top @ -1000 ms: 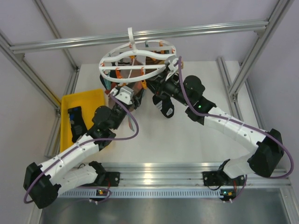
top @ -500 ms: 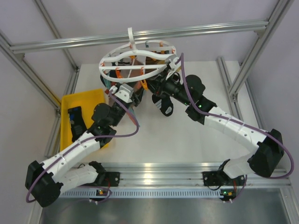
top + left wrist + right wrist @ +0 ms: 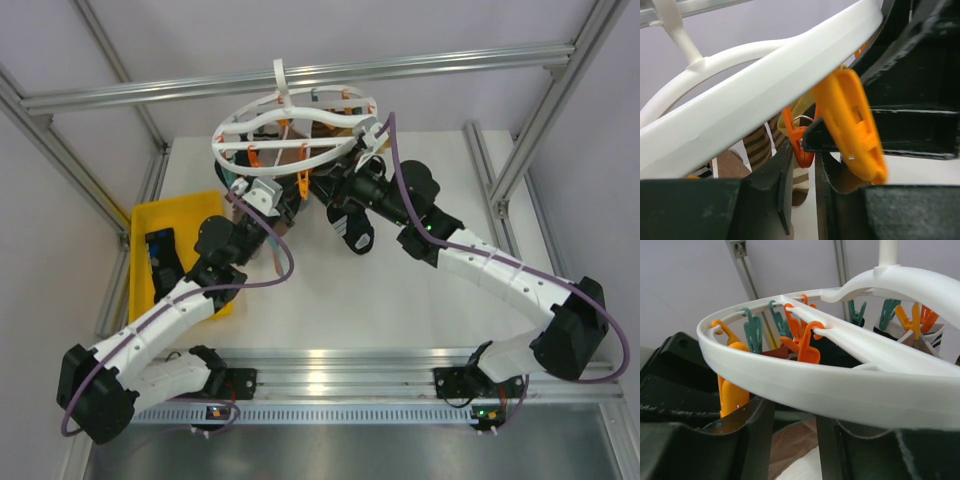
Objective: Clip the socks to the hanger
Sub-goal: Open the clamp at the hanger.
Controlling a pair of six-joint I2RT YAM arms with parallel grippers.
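From above, the hanger point(image 3: 283, 97) hangs just over both claws. The left claw point(image 3: 286, 204) and right claw point(image 3: 327, 187) meet under its near rim.

On the left wrist we see an orange clip point(image 3: 799, 142) at the nearly closed fingertips and a striped sock point(image 3: 759, 146) beyond to the left. The clip is most likely gripped.

On the right wrist the jaws stand apart, released. A brown sock point(image 3: 790, 447) shows through the gap, with the ring overhead.

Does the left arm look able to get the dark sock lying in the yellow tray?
Probably yes. The dark sock lies uncovered in the yellow tray, right beside the left arm; the left gripper would need to back away from the hanger first.
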